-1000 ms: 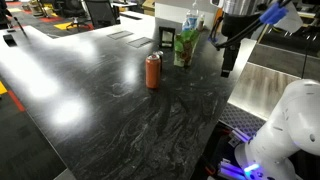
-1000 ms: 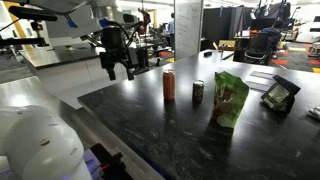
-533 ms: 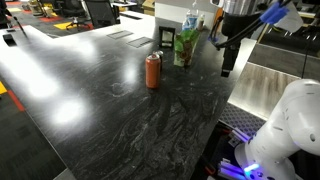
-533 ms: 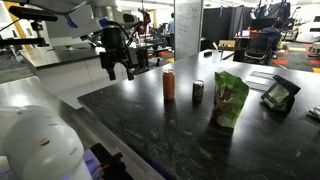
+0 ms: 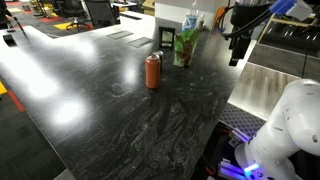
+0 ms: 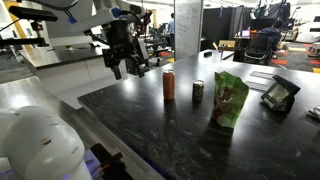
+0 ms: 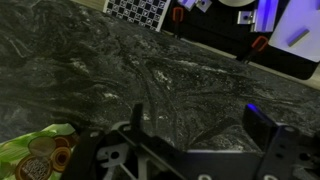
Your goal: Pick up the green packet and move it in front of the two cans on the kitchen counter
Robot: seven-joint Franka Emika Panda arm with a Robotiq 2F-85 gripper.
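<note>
Jaws shifted, apart, green packet (image 7: 35,160) corner in wrist view

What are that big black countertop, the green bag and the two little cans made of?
The glossy black countertop looks like polished stone: grey marbling, bright reflections. The crinkly green snack packet seems thin plastic or foil film, judging by its creases. The orange-red can and the dark can with a silver top look like painted metal, probably aluminium.
</note>
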